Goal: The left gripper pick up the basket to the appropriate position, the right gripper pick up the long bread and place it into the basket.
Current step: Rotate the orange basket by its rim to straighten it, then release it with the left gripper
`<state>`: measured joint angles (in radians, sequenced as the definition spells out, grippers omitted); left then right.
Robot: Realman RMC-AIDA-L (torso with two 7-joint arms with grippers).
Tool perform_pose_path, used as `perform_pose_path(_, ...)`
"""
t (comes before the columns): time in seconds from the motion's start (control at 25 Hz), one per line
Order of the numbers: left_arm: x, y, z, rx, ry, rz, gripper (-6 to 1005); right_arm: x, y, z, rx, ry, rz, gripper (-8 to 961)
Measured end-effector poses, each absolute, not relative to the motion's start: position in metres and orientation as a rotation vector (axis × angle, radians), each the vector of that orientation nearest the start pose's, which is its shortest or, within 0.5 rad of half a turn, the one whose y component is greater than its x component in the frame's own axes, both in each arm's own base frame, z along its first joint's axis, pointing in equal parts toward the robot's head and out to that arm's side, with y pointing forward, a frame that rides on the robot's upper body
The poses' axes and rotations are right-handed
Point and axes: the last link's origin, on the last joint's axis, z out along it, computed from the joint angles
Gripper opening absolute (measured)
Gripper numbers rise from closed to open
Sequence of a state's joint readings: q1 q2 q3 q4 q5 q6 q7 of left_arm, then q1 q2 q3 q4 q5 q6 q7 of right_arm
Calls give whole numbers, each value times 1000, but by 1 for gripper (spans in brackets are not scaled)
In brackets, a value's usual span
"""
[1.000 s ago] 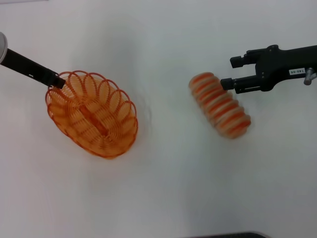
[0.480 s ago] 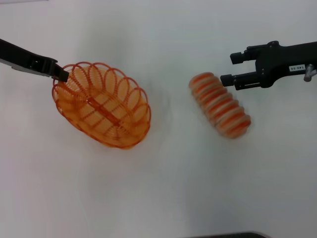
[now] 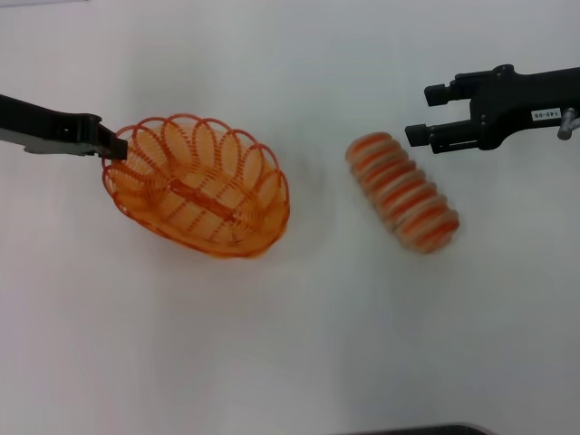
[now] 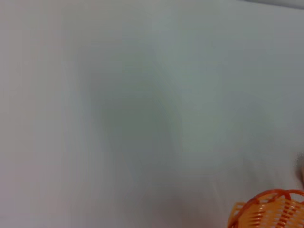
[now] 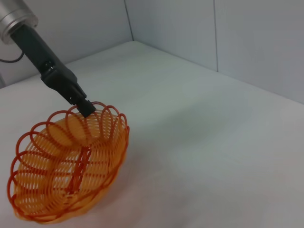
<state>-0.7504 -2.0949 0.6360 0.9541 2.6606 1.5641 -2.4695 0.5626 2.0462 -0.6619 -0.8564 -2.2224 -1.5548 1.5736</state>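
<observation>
**Basket pinched at rim by left gripper; bread lies loose near spread right gripper**

Head view: left gripper (image 3: 111, 145) comes in from the left edge, fingers pressed together on the rim of the basket (image 3: 201, 186) at its left end. The basket is orange wire, oval, with nothing in it, left of centre on the white table (image 3: 299, 344). The long bread (image 3: 401, 191), striped orange and cream, lies diagonally right of centre, well apart from the basket. Right gripper (image 3: 426, 113) sits just beyond the bread's upper end, fingers spread, not touching it. White label (image 3: 543, 114) on the right arm carries small digits, too small to read. Dark strip at the bottom edge, cannot tell what.

Left wrist view: mostly blurred white table; a bit of basket rim (image 4: 268, 210) in one corner. No fingers seen.

Right wrist view: basket (image 5: 66, 164) on the white table, left gripper (image 5: 85, 108) clamped on its rim, silver-grey wrist behind. Plain pale wall panels (image 5: 256, 42) behind the table.
</observation>
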Motion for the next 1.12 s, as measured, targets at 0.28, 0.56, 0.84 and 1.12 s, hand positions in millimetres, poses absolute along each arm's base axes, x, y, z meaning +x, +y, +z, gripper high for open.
perform_pose_path(0.28, -250, 369, 26, -2313, -1691, -121, 64, 271, 354, 41, -2691, 662, 364, 780)
perform_pose_path(0.56, -251, 365, 21, -2270, -1704, -222, 65, 270, 358, 45, -2640, 674, 413, 780)
perform_pose_path(0.84, -257, 361, 21, -2213, -1747, -329, 64, 273, 360, 45, -2583, 698, 436, 780)
perform_pose_path(1.12, -265, 356, 17, -2170, -1782, -353, 63, 274, 361, 44, -2560, 705, 457, 780)
